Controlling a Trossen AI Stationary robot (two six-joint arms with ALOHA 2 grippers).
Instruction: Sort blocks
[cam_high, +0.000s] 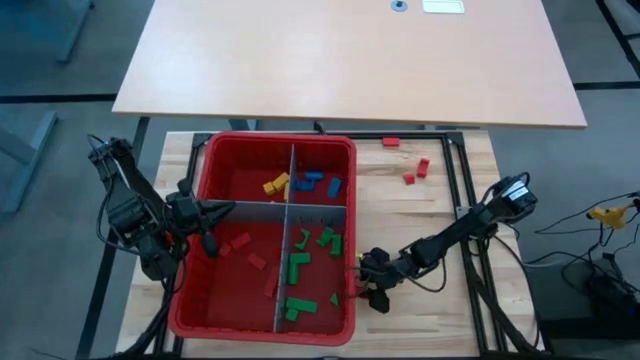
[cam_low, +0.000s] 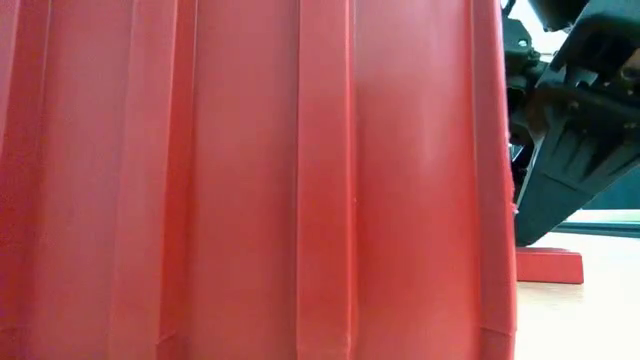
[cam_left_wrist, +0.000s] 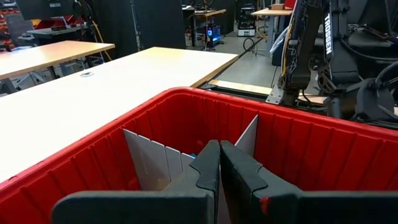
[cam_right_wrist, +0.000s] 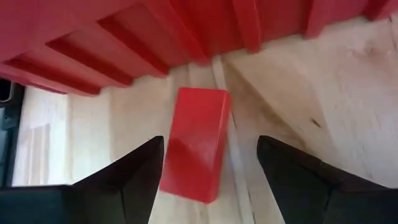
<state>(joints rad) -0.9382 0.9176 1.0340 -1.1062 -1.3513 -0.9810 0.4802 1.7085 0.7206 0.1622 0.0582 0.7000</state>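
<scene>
Block (cam_right_wrist: 196, 144), a small red brick, lies on the bench (cam_right_wrist: 323, 81) beside the bin (cam_high: 200, 200), between the right gripper's (cam_right_wrist: 211, 171) spread fingers. It looks light, rigid and smooth; pinch its long sides. Left gripper (cam_left_wrist: 219, 163) hangs over the bin, fingers pressed together.

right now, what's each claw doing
Left claw: shut, holding nothing, over the red bin.
Right claw: open, straddling a red block on the table beside the bin, not gripping it.

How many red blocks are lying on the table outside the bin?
4 visible: one near the table's far edge, two close together nearer, and one against the bin's wall, between the right gripper's open fingers. Others may be hidden.
</scene>
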